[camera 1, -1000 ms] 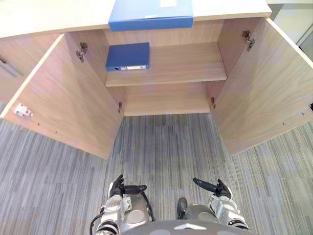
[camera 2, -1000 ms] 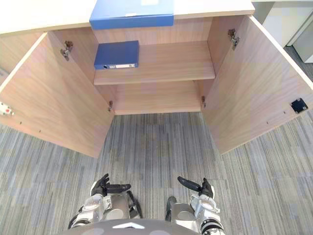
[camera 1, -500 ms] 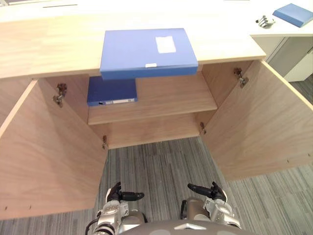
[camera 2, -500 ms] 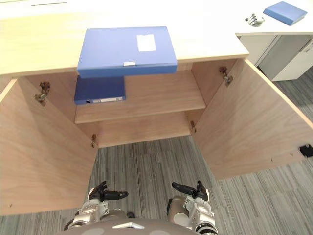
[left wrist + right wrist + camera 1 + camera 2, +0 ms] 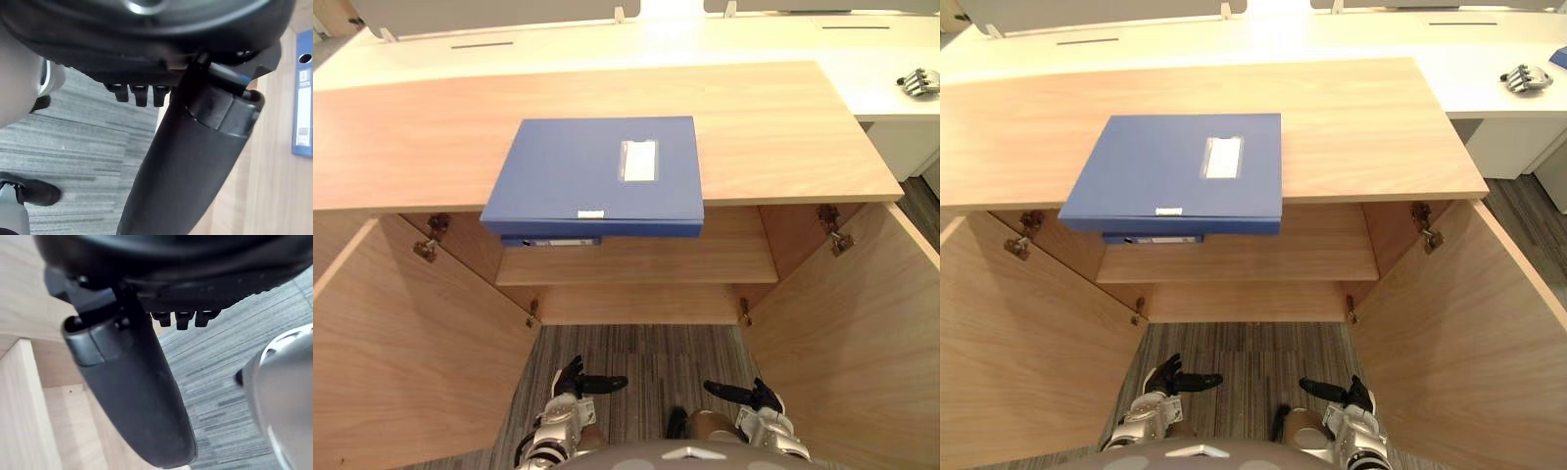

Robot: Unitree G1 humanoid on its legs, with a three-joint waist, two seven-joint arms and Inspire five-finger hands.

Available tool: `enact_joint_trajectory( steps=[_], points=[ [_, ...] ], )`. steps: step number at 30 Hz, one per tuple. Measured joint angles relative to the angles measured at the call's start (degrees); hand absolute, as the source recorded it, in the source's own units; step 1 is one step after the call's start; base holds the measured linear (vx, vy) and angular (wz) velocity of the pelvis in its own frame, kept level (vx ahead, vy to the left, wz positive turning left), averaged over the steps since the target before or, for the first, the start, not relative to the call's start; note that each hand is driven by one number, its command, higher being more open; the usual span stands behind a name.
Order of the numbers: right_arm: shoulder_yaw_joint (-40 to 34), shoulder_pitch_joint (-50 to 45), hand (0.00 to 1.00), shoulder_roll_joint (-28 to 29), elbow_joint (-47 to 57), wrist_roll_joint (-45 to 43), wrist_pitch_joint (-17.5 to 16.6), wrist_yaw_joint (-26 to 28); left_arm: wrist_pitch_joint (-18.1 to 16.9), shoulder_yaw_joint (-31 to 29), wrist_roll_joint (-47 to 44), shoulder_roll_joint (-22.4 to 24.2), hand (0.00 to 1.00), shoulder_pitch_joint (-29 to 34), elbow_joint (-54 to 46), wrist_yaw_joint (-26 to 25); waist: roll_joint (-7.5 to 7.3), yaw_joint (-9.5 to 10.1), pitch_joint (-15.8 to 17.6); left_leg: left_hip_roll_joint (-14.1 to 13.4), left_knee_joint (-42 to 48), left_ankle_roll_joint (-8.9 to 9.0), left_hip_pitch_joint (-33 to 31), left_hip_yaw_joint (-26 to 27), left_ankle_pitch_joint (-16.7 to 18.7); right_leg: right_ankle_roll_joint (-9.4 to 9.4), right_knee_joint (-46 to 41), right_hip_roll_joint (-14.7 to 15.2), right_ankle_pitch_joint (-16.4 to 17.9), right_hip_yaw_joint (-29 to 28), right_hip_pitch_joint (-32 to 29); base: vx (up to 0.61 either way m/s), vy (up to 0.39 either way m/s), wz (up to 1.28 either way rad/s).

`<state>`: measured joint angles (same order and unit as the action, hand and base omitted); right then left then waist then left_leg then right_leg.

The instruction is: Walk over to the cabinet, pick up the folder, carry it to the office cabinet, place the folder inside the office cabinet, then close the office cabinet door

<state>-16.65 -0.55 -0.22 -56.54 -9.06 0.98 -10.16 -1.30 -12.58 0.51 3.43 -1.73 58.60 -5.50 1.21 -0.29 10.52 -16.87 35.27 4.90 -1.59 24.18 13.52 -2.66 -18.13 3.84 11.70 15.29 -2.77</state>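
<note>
Blue folders, three: first folder (image 5: 597,176) flat on the counter (image 5: 773,137), front edge overhanging; second folder (image 5: 551,240) on the upper shelf (image 5: 685,259) beneath; third folder on the white desk at the right. Cabinet doors, two: left door (image 5: 411,362), right door (image 5: 852,343), both open. Hands, two: left hand (image 5: 570,380), right hand (image 5: 759,397), low over the carpet (image 5: 636,343), fingers relaxed, empty.

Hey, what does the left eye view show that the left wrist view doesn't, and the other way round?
The left eye view adds the large blue folder lying flat on the cabinet top and overhanging its front edge, the left door and right door swung open, and the right hand, open and low over the carpet. The left wrist view adds the round hole in the spine of the shelf folder. Shared: the left hand, open and holding nothing, the shelf folder, the carpet.
</note>
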Motion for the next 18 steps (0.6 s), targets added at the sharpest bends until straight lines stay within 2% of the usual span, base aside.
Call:
enact_joint_trajectory(
  steps=[3,5,6,9,13,18],
  points=[
    [-0.08,0.1,1.0,0.11,-0.02,-0.01,0.13,-0.18,0.12,-0.18,0.02,-0.01,1.0,-0.16,-0.07,-0.34,0.14,0.3,-0.22,1.46,-10.02,-0.18,-1.94,-0.02,-0.24,1.16,0.96,0.31,-0.29,-1.59,0.92,0.14,0.154,-0.24],
    [-0.19,-0.07,1.0,0.07,-0.16,0.0,0.15,-0.62,0.15,-0.12,-0.01,-0.01,1.0,-0.22,0.35,-0.2,0.6,0.35,-0.51,3.52,-18.85,-0.62,-0.9,-1.28,-5.71,2.96,1.12,0.46,-0.32,-3.06,1.64,0.17,0.21,-0.31],
    [-0.17,-0.42,1.0,0.53,-0.35,-0.01,0.22,-0.6,0.23,-0.13,0.0,-0.36,1.0,-0.2,0.68,-0.48,-1.11,0.28,-1.35,5.31,-20.79,-1.02,0.54,-0.97,-6.73,4.53,2.44,1.24,-1.01,-4.12,1.95,0.15,0.18,-0.26],
    [-0.23,-0.99,1.0,1.26,-0.53,0.02,0.25,-0.49,0.56,-0.12,0.03,-0.91,1.0,0.2,0.83,-0.33,-2.18,0.18,-2.07,7.5,-23.84,-1.17,2.86,-0.05,-6.83,6.08,6.21,2.55,-2.39,-4.7,4.21,0.11,0.177,-0.1],
    [-0.32,-1.46,1.0,1.0,-0.63,0.06,0.22,-0.34,0.55,0.03,0.06,-0.93,1.0,0.99,1.41,-0.29,-1.37,0.07,-2.89,9.8,-28.51,-1.54,6.79,0.45,-7.91,7.1,9.59,3.44,-3.49,-5.02,7.5,0.05,0.115,-0.04],
    [-0.37,-1.23,1.0,0.27,-2.64,0.07,0.14,-0.03,0.54,1.31,0.06,-1.77,1.0,1.55,1.43,-0.31,-0.76,0.17,-3.29,10.74,-34.11,-1.54,9.09,0.15,-10.55,6.49,11.33,2.5,-4.5,-4.99,8.34,0.0,0.0,0.01]
  ],
)
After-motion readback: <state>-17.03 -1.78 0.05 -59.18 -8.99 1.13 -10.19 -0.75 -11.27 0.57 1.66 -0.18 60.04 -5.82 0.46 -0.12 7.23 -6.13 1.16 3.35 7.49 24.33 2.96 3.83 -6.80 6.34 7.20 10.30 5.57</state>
